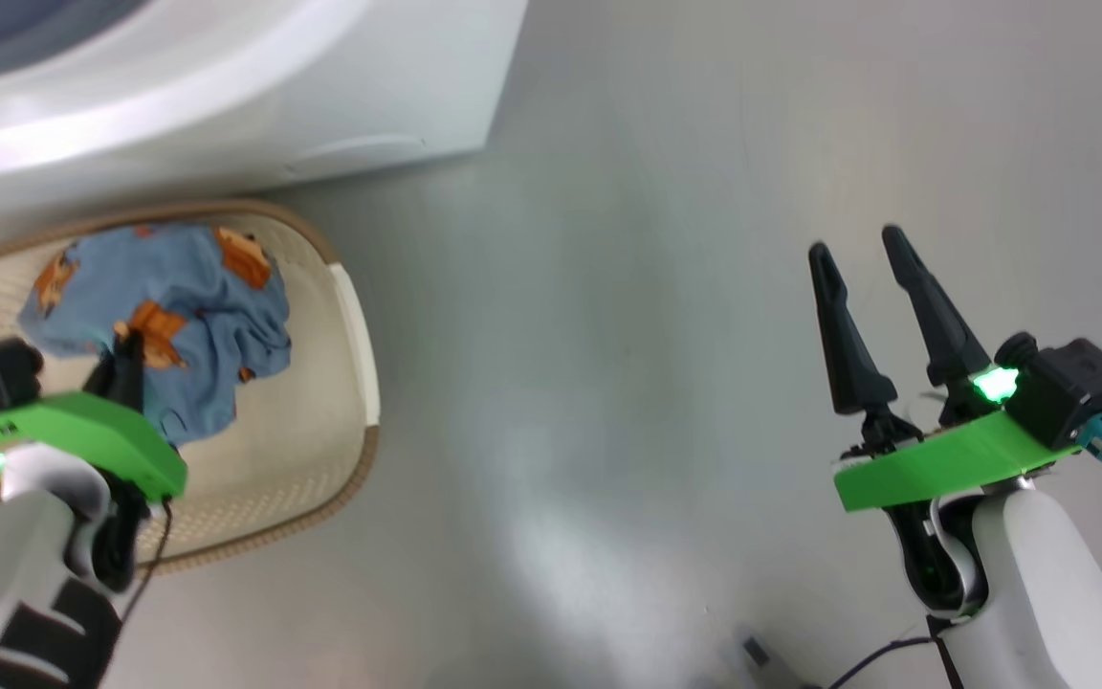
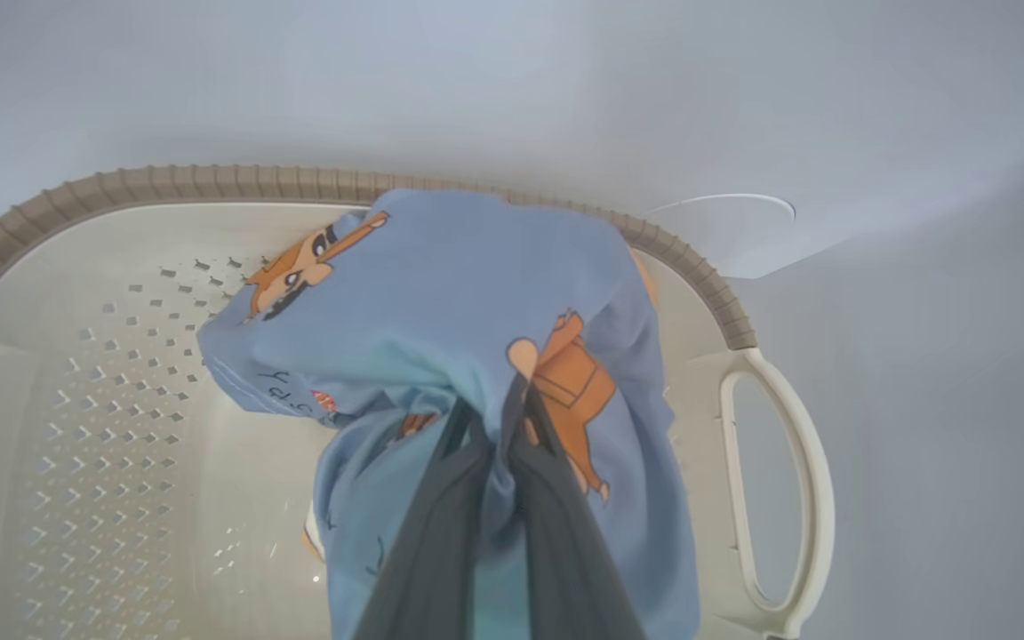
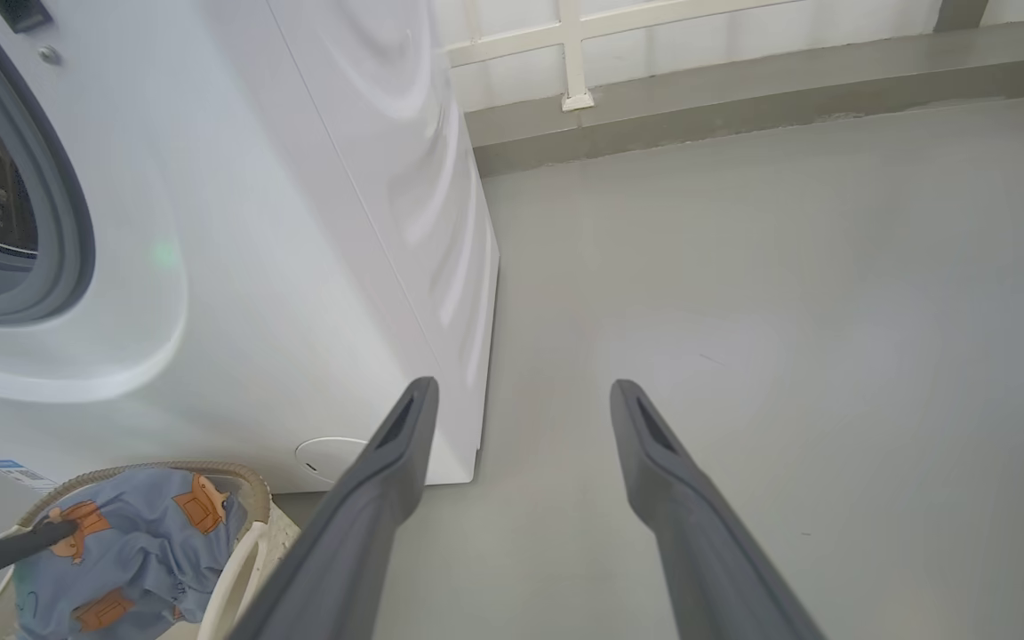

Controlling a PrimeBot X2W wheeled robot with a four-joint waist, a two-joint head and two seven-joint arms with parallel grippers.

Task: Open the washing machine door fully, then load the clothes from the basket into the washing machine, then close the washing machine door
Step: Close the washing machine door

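Washing machine (image 3: 236,231): smooth white shell across the upper left of the right wrist view. A grey rubber gasket (image 3: 68,222) rings the dark drum opening at the left edge, and there is a round cover (image 3: 325,455) low on the front.

Floor (image 1: 656,287): matte grey.

Basket (image 1: 345,316): lower left of the head view, just in front of the washer. Cream perforated plastic with a brown ribbed rim; the long axis runs left to right across the frame.

Clothes (image 2: 441,293): soft light blue fabric with orange cartoon prints, bunched inside the basket.

My left arm reaches over the basket with its fingers pointing down into it. The left gripper (image 2: 499,400) is pressed together, pinching a fold of the clothes.

My right arm sits at the lower right of the head view. The right gripper (image 1: 855,243) points up the frame, fingers spread, over floor.
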